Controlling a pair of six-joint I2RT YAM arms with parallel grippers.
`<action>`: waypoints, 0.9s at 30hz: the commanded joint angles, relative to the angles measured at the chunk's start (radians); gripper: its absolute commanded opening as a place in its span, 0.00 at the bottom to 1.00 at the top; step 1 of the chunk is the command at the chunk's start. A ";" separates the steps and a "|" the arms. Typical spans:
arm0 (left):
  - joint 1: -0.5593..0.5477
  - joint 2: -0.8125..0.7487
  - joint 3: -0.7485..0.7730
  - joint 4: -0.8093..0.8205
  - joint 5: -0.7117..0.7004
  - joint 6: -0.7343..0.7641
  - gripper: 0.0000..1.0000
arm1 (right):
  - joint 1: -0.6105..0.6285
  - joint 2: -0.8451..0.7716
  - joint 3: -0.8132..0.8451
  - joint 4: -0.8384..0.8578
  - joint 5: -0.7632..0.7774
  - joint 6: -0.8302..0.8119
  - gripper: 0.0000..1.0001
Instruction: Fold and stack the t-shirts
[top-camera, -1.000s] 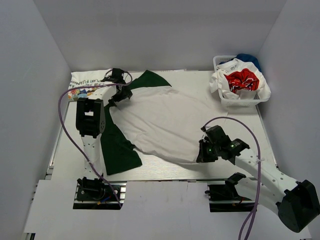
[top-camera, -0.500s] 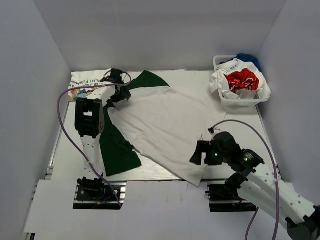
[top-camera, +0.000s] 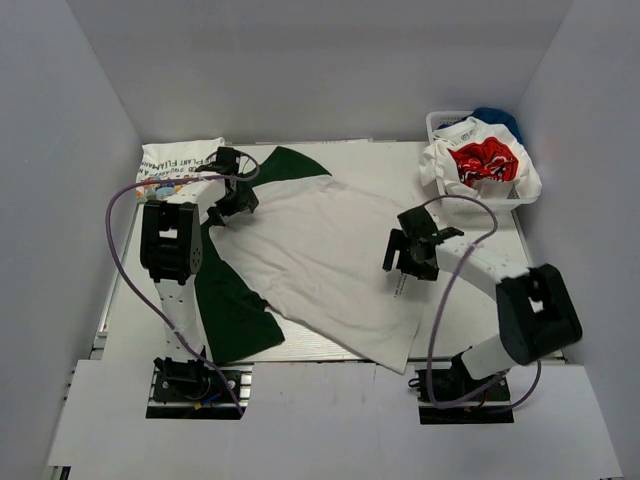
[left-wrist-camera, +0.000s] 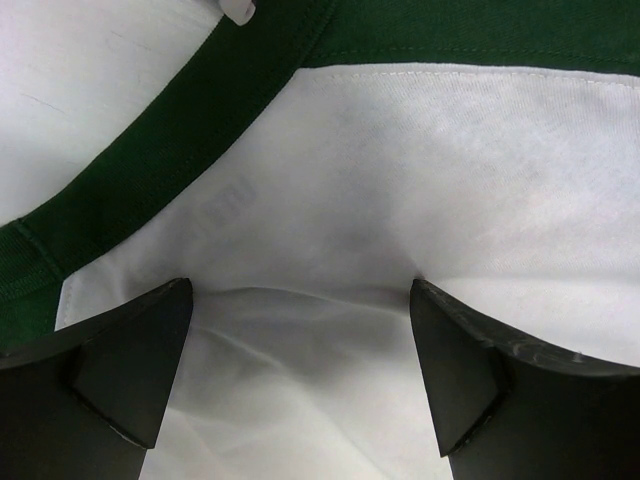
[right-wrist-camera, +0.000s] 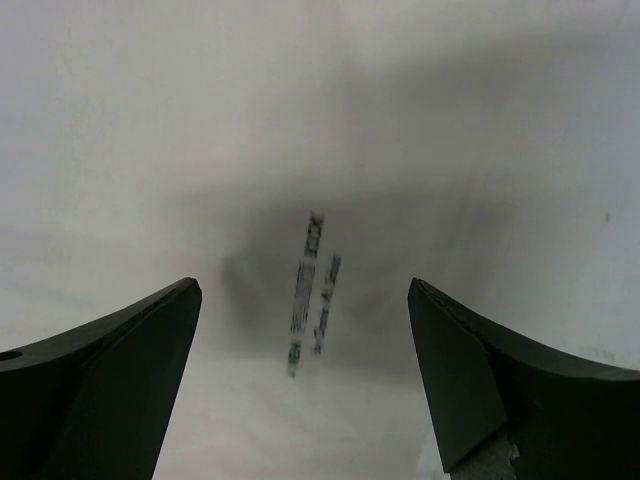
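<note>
The top external camera looks down from above and behind the arm bases over the whole table (top-camera: 380, 160), while each wrist camera peers close past its own fingers (left-wrist-camera: 120, 370) (right-wrist-camera: 100, 370) onto the white and green t-shirt (top-camera: 320, 250) (left-wrist-camera: 400, 180) (right-wrist-camera: 300, 120), which all three views share.

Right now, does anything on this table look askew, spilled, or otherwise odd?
The white-and-green t-shirt lies spread but askew, diagonal across the table, its near corner at the front edge. The basket at far right is overfull, crumpled tees hanging over its rim. Nothing looks torn or spilled.
</note>
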 joint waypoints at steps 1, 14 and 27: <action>0.006 -0.021 -0.025 -0.033 0.023 0.005 1.00 | -0.058 0.125 0.083 0.118 -0.014 -0.051 0.90; 0.006 0.081 0.139 -0.064 0.033 -0.004 1.00 | -0.227 0.708 0.757 -0.012 -0.057 -0.206 0.90; -0.013 -0.074 0.183 -0.110 0.008 0.017 1.00 | -0.209 0.653 0.883 -0.068 -0.189 -0.387 0.90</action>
